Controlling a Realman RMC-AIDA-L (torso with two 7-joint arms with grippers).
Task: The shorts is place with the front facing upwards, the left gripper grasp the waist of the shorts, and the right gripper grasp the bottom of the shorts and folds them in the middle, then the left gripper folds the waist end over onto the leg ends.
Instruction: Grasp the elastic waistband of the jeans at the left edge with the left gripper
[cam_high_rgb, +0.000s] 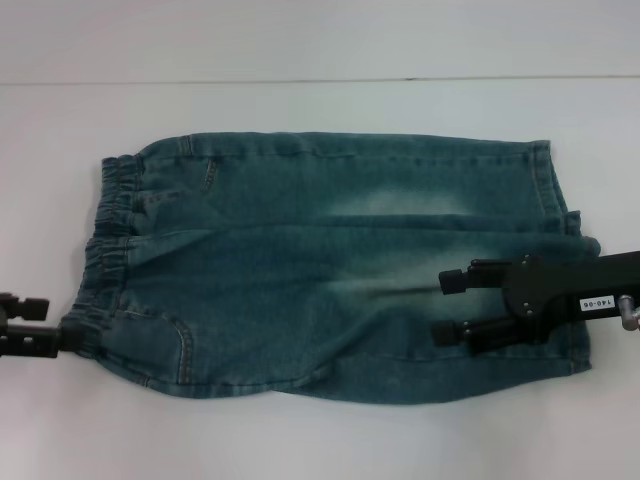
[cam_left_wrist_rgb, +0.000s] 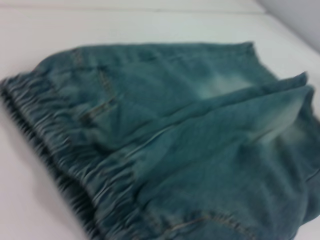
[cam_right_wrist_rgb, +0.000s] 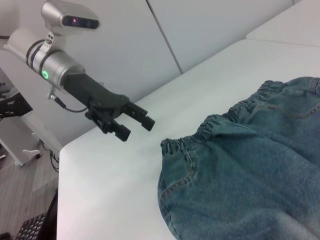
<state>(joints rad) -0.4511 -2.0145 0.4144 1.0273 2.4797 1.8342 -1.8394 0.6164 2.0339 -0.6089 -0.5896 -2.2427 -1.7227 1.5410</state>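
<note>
Right gripper (cam_high_rgb: 452, 306) reaches in from the right over the leg ends (cam_high_rgb: 560, 250), prongs spread apart and pointing toward the waist, nothing between them. It isn't touching the denim. Left gripper (cam_right_wrist_rgb: 134, 124) is just off the near waist corner, fingers parted, empty; in the head view it is mostly cut off at the frame edge. Shorts (cam_high_rgb: 330, 265) lie spread out flat on the white table (cam_high_rgb: 300, 440), waist of the shorts (cam_high_rgb: 108, 240) to the left.
</note>
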